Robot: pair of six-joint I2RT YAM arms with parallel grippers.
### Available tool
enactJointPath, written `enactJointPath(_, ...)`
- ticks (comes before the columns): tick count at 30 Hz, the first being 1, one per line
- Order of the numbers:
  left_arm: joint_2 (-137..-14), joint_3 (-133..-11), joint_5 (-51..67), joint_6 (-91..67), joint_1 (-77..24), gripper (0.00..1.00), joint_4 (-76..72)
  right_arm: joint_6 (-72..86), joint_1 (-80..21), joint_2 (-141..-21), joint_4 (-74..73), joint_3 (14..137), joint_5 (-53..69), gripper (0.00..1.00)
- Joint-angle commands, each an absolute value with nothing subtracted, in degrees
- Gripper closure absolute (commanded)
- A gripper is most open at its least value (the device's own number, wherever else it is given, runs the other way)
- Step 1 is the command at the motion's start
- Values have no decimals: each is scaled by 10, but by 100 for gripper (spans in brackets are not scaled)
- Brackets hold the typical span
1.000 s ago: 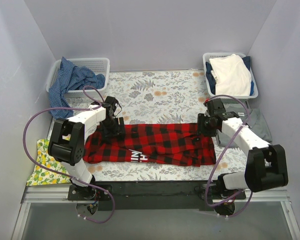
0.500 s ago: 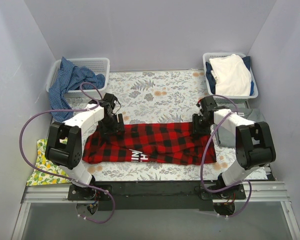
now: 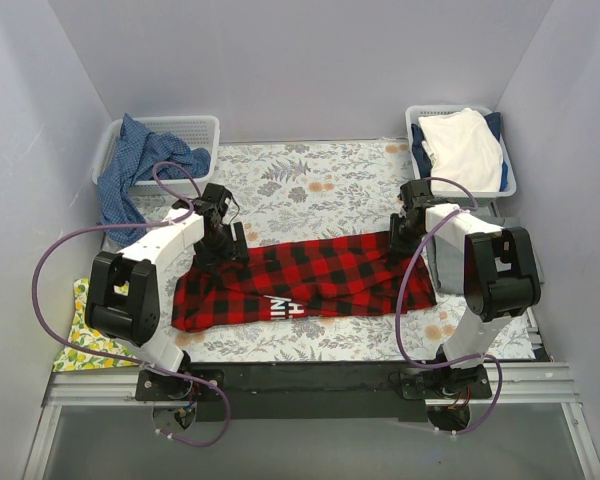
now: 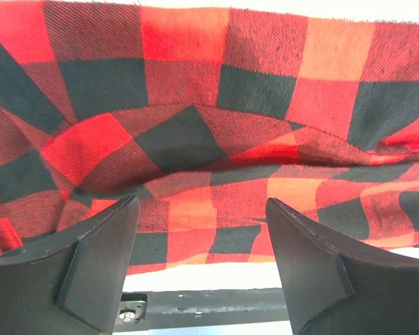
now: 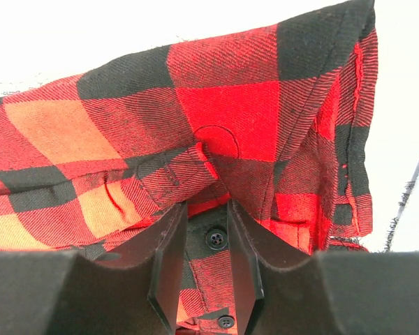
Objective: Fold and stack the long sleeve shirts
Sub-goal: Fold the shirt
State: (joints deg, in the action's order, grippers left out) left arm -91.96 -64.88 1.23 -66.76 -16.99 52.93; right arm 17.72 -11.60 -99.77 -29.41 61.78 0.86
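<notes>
Plaid shirt (image 3: 300,285): right claw (image 3: 407,240) pinches its edge at frame right; left claw (image 3: 220,246) is open and should grab first, then both lift together.

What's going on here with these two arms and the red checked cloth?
Two robot arms are folding a red-and-black plaid shirt spread across the table. The right gripper pinches a fold at its right end; the left gripper hangs open over the left end, holding nothing. A grey shirt lies beside the right arm.
</notes>
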Motion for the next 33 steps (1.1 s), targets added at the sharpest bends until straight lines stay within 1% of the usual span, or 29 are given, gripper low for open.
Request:
enactJointPath(1,-912,-631,47,-680,-169,27,524,179,-106,-993,-287,607,-24,62)
enactJointPath(4,-947,-621,53,-679,-168,27,498,180,-105,-977,-287,604,-16,62)
enactJointPath(6,-979,-636,44,-672,-167,28,481,180,-106,-965,-288,602,-15,62)
enactJointPath(13,-1119,-736,51,-657,-163,28,425,184,-105,-948,-293,588,-11,62)
enactJointPath(16,-1178,-798,62,-643,-161,29,411,185,-104,-944,-294,583,-12,62)
enactJointPath(19,-1236,-873,80,-621,-161,29,390,191,-102,-931,-294,579,-12,62)
enactJointPath(20,-1281,-897,88,-616,-161,29,392,192,-103,-921,-294,579,-13,62)
enactJointPath(21,-1302,-957,94,-614,-161,29,395,194,-102,-917,-295,579,-10,62)
enactJointPath(23,-1348,-1017,142,-610,-161,29,388,199,-102,-898,-296,582,-7,62)
enactJointPath(24,-1392,-1078,154,-611,-162,29,387,200,-102,-890,-294,587,-4,62)
enactJointPath(26,-1429,-1149,177,-614,-164,28,377,200,-102,-868,-295,598,-4,62)
enactJointPath(27,-1466,-1219,188,-617,-164,27,374,200,-102,-859,-294,607,-4,62)
enactJointPath(28,-1481,-1250,199,-620,-164,26,362,195,-102,-852,-294,613,13,61)
enactJointPath(30,-1504,-1297,230,-637,-164,23,338,183,-102,-831,-294,624,23,59)
enactJointPath(31,-1508,-1303,239,-647,-164,22,294,169,-103,-826,-292,630,25,58)
enactJointPath(33,-1500,-1297,265,-674,-164,22,258,150,-103,-822,-293,635,35,55)
